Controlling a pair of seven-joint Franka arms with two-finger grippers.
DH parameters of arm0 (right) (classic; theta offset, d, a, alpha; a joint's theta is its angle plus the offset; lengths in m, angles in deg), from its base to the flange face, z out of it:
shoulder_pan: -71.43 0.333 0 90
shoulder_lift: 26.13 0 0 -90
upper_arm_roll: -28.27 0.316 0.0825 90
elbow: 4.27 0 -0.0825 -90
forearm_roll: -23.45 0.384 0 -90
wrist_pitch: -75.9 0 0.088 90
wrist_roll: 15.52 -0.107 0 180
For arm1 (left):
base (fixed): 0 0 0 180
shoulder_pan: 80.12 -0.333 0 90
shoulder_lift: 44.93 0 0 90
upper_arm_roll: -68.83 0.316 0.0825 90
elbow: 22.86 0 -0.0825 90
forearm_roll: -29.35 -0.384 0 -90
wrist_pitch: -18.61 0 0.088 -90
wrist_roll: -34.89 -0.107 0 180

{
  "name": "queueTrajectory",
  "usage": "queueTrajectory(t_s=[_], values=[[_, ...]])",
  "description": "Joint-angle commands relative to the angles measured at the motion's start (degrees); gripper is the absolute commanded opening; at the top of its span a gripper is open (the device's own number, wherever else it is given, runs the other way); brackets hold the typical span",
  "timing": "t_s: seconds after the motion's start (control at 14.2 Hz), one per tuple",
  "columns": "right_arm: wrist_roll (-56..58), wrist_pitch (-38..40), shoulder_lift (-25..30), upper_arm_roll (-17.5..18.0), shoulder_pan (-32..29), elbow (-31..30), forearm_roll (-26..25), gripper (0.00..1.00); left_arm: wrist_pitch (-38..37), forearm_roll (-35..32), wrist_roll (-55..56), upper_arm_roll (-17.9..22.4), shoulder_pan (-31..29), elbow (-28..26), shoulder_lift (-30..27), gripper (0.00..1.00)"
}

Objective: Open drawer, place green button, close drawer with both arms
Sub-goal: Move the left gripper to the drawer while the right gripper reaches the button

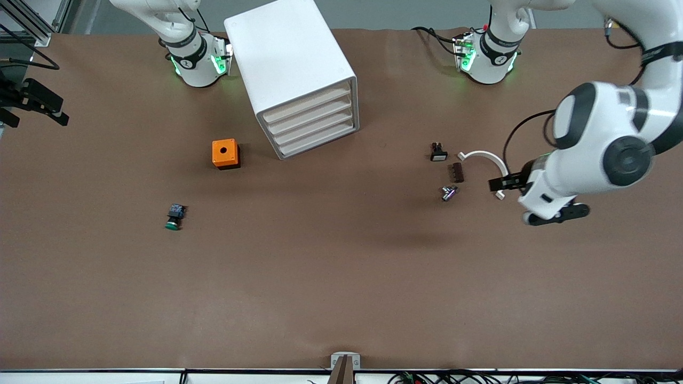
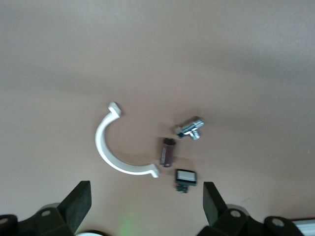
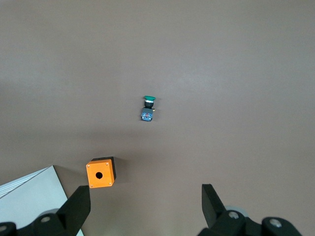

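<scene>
- The front view alone takes in the whole brown counter (image 1: pixel 341 277) — the white four-drawer cabinet (image 1: pixel 299 80) stands between the two arm bases, every drawer front flush and shut.
- In that view the small push button with a round green cap on a black-and-blue body (image 1: pixel 174 217) lies on its side toward the right arm's end of the counter, nearer the front camera than the orange square box with a round hole in its top (image 1: pixel 225 153), and well apart from it.
- The right wrist view shows the same button (image 3: pixel 148 108) and orange box (image 3: pixel 101 173), with a corner of the cabinet (image 3: pixel 29 189); the right arm's tool (image 3: pixel 145 209) appears only partly in the front view, at its far left edge.
- The right tool hangs over bare counter beside the orange box, its fingers (image 3: pixel 78 209) spread wide, holding and touching nothing.
- The left wrist view brings the small parts close: a white curved plastic half-ring (image 2: pixel 118 147), a dark brown ridged block (image 2: pixel 167 151), a shiny metal fitting (image 2: pixel 190 128) and a black button with a white face (image 2: pixel 186 177).
- The left tool (image 2: pixel 146 206) hovers over the half-ring's end of that cluster — fingers (image 2: pixel 212 204) wide apart, gripping nothing.
</scene>
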Motion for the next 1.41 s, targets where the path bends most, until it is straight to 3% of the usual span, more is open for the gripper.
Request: queueTrajectory(t_s=[0.0,0.21,0.56,0.92,1.2,1.34], values=[[-0.20,0.87,0.57,0.24,-0.30,0.31,0.69,1.00,-0.17,6.07,8.90,0.05,1.88,3.90,3.87,1.00],[0.41,0.96,-2.58,0.24,-0.21,0.84,0.69,1.00,-0.44,17.86,19.09,-0.56,2.94,5.24,6.95,1.00],[0.58,0.35,-10.85,0.24,-0.56,3.56,0.69,1.00,-0.35,22.79,39.30,-1.36,8.56,8.04,12.39,1.00],[0.58,-2.09,-16.03,0.24,-0.30,3.65,0.42,1.00,-0.79,29.83,62.51,-3.72,8.66,12.01,19.52,1.00],[-0.47,-14.03,-18.33,0.33,-0.12,-3.70,1.04,1.00,-2.36,35.46,74.65,-5.31,10.05,13.58,23.20,1.00],[-2.22,-21.15,-17.98,0.33,-0.12,-10.12,4.71,1.00,-2.81,35.73,79.40,-5.58,11.20,14.82,24.70,1.00]])
